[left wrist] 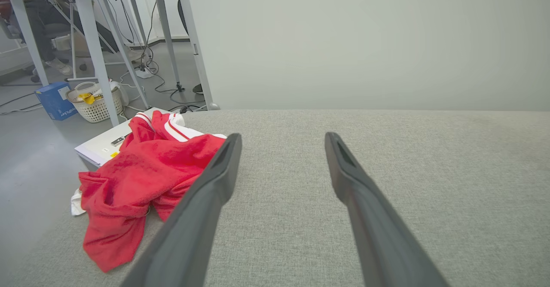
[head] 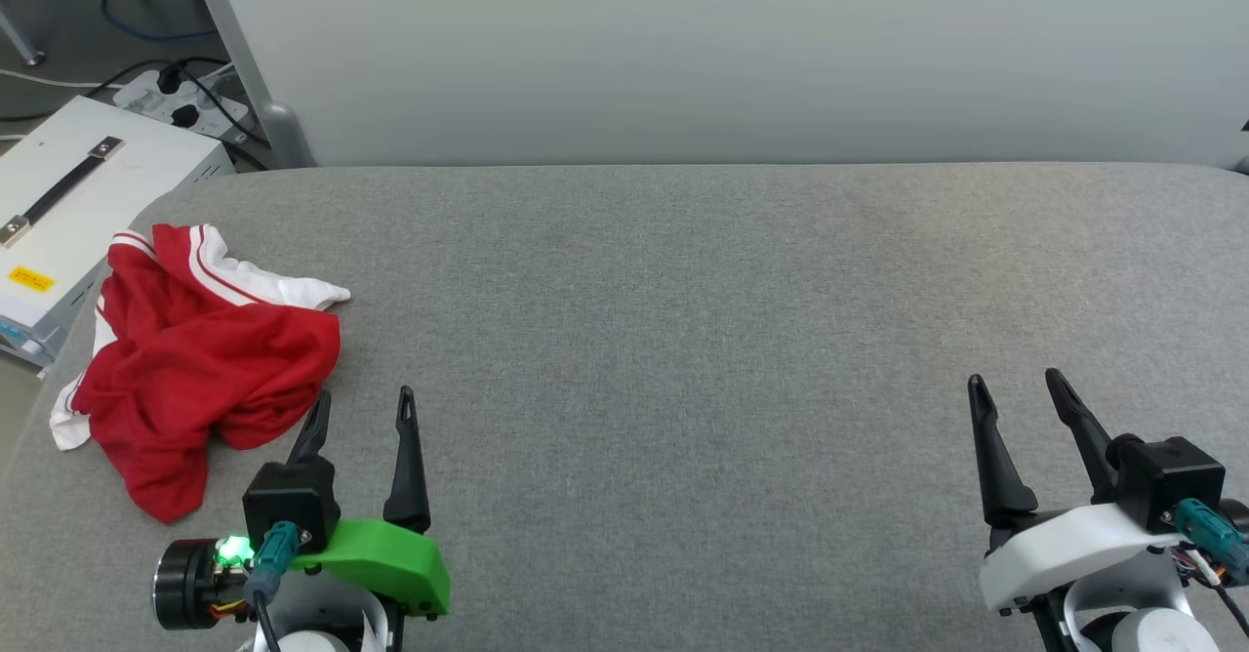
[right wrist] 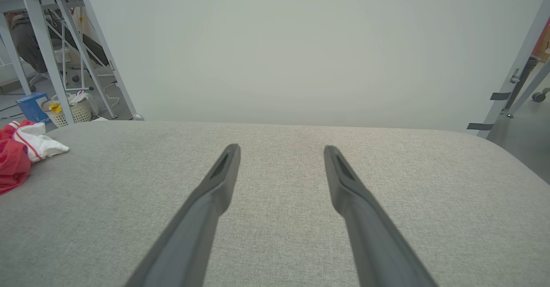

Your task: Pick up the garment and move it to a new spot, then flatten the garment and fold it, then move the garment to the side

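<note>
On the left side of the grey fabric surface (head: 683, 340), the garment (head: 200, 359): a crumpled red heap, white sleeve with red stripes poking out on its far side, 1 white corner at the near-left edge. Just right of that heap and nearer, the left gripper (head: 364, 396), spread wide, pinching nothing, its left tip close against the red cloth; touching or not, cannot tell. Well apart on the near right, the right gripper (head: 1016, 380), likewise spread and empty, over bare fabric. Beyond the surface's left edge, a white box (head: 68, 193) with a black handle; farther off on the floor, a power strip (head: 181, 101).
</note>
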You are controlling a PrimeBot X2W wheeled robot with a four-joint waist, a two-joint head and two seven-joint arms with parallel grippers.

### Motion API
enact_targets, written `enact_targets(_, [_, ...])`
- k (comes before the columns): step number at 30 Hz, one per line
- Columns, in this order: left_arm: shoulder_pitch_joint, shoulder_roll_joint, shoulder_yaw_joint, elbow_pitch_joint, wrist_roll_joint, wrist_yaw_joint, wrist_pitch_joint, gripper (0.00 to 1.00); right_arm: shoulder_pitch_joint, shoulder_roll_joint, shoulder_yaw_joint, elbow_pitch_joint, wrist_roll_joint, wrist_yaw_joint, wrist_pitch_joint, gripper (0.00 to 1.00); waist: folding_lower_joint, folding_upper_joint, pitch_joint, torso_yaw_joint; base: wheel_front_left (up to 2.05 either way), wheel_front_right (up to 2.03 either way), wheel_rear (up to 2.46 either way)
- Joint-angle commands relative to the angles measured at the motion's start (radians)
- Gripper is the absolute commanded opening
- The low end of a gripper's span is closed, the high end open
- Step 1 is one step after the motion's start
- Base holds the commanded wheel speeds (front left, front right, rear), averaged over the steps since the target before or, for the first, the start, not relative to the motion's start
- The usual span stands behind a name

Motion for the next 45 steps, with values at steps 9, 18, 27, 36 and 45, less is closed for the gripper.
enact_targets(9, [-0.003,-0.002,-0.006,0.011,-0.019,0.008,-0.027,1.0,0.016,-0.001,-0.003,-0.006,0.026,0.0,-0.027,1.0,0.0,0.002,0.002,0.0,0.0,0.0,0.0])
enact_targets(18, [-0.002,-0.002,-0.01,0.022,-0.024,0.013,-0.046,1.0,0.022,-0.001,-0.003,-0.003,0.04,0.0,-0.045,1.0,0.0,0.0024,0.004,-0.002,0.0,0.0,0.0])
enact_targets(27, [-0.001,-0.003,-0.016,0.034,-0.029,0.017,-0.065,1.0,0.03,-0.001,-0.007,0.005,0.056,0.0,-0.064,1.0,0.0,0.0028,0.004,-0.005,0.0,0.0,0.0])
enact_targets(36, [0.0,-0.003,-0.023,0.047,-0.034,0.02,-0.084,1.0,0.038,-0.001,-0.001,0.012,0.063,0.0,-0.083,1.0,0.0,0.0032,0.007,-0.004,0.0,0.0,0.0])
enact_targets(45, [-0.002,-0.004,-0.027,0.059,-0.04,0.026,-0.102,1.0,0.045,-0.001,0.001,0.016,0.072,-0.001,-0.101,1.0,0.0,0.0035,0.008,0.004,0.0,0.0,0.0])
